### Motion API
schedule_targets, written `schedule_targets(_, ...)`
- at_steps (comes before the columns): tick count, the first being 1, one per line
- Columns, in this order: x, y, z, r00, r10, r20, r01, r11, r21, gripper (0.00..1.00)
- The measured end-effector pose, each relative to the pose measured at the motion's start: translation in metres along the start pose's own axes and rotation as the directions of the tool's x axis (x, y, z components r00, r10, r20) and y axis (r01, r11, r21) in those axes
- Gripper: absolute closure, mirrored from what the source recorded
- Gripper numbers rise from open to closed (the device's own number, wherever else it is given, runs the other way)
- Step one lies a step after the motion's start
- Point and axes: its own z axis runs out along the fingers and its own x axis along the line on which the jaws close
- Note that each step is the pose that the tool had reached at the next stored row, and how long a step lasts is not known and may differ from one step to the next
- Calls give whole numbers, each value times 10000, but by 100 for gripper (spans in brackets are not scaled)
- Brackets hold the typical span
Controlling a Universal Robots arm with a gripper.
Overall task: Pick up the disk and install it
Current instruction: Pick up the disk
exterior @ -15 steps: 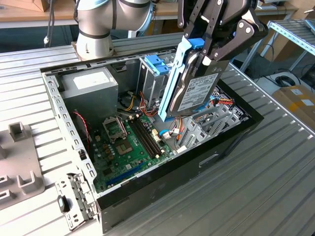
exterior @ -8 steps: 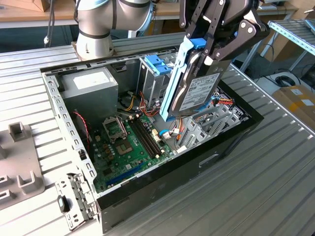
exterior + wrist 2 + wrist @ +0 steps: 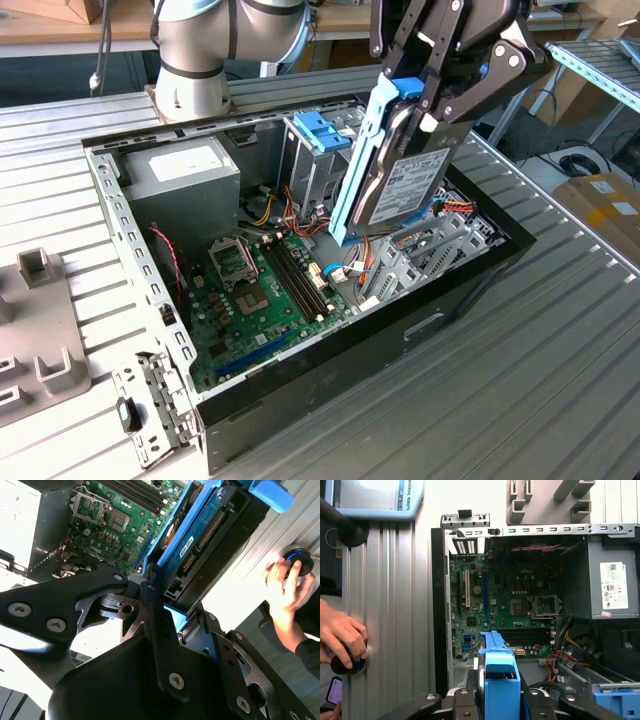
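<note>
**Progress check: pickup done, install not**

Pickup looks finished from where I'm standing. The black metal gripper (image 3: 432, 105) is clamped on the top end of the flat dark-grey, white-labelled disk (image 3: 400, 185) in its long light-blue plastic carrier rail (image 3: 352, 170). It hangs tilted over the open black computer case (image 3: 400, 330), near the silver drive cage (image 3: 300, 165) with the short deeper-blue latch (image 3: 322, 130). Install isn't done, nothing's seated in a bay. Exterior view gives that height and tilt. First wrist view looks past the rail onto the green motherboard (image 3: 505, 600), and both wrist views catch a person's hand (image 3: 282, 582) on a round black knob (image 3: 298, 560) beside the case.
</note>
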Motion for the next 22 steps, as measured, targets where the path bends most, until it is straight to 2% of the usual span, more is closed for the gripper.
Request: schedule_targets(22, -3, -132, 2, 10000, 2, -40, -2, 10000, 1, 63)
